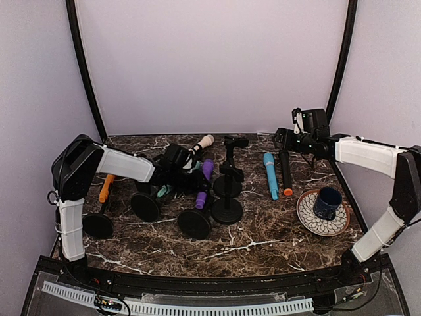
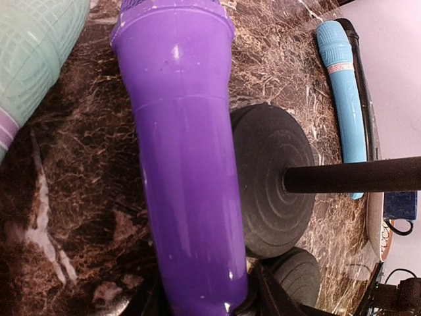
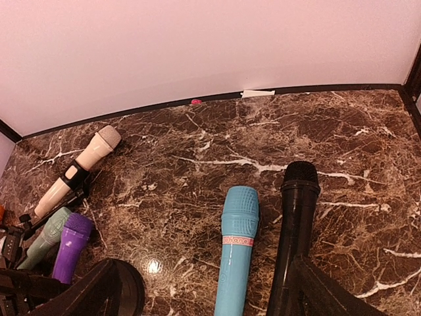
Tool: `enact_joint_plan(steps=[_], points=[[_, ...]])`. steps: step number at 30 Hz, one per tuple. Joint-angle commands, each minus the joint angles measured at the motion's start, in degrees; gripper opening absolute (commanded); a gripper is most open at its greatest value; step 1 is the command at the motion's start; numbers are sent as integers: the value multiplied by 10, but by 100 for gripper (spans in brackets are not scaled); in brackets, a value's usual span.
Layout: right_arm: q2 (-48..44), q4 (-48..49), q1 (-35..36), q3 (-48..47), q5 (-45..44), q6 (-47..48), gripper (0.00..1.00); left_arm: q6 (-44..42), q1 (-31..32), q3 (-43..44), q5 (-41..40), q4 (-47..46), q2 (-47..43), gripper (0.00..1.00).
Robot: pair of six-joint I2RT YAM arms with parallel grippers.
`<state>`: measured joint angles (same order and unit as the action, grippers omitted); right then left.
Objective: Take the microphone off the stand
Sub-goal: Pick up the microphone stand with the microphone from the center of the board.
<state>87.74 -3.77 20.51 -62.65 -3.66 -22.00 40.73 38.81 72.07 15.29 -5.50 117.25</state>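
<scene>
Now, left gripper (image 1: 179, 160): fingers (image 2: 266, 299) pressed against both sides of the purple mic (image 2: 184, 164), seemingly clamping its handle.
Purple mic: tilted on its stand (image 1: 194, 224), mid-table, head toward the back wall.
Right gripper (image 1: 285, 137): spread wide, holding nothing, above the black mic (image 3: 296, 217).
Blue mic (image 3: 237, 250): lying flat, just beside the black mic.

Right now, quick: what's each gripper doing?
Left gripper: closed on the purple mic.
Right gripper: open, holding nothing.
</scene>
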Motion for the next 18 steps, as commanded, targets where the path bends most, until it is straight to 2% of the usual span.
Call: enact_joint_plan(steps=[1, 10, 18], points=[[-13, 23, -1, 7, -7, -9, 89, -29, 1, -25, -16, -23, -89, 18], [-63, 69, 0, 34, 15, -21, 89, -95, 0, -157, -76, -150, -283, 9], [-134, 160, -1, 88, 130, -16, 90, -150, 1, -261, -77, -265, -399, 3]])
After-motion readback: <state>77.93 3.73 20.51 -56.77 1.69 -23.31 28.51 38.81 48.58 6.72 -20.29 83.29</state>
